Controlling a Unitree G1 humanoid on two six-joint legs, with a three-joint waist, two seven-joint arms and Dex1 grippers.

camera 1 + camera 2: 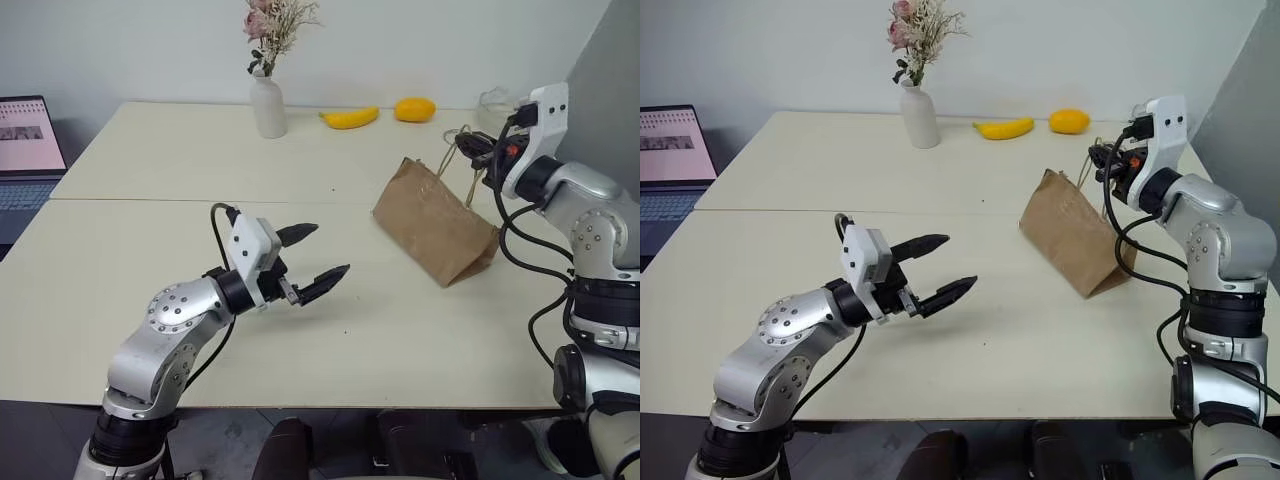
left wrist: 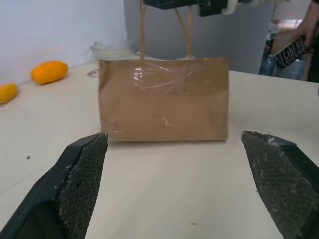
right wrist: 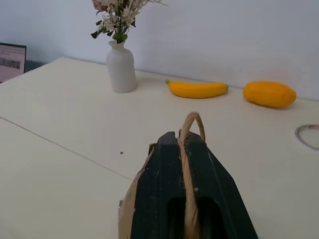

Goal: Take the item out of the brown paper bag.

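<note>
Brown paper bag (image 1: 437, 222) stands on the table (image 1: 200, 280), its loop handles (image 3: 188, 164) pinched by the right gripper (image 1: 478, 152), while the left gripper (image 1: 312, 258) hangs spread nearby.

Cream table (image 1: 150, 300) against a pale wall (image 1: 420, 40).

No text, label, brand, number or sign can be read anywhere. The laptop screen (image 1: 30, 135) at the far left edge of the left eye view shows a pale page with a row of small pictures and lines of writing, too small to make out. The dark object (image 2: 289, 52) held by a person at the upper right of the left wrist view carries light markings, also too blurred to read.
</note>
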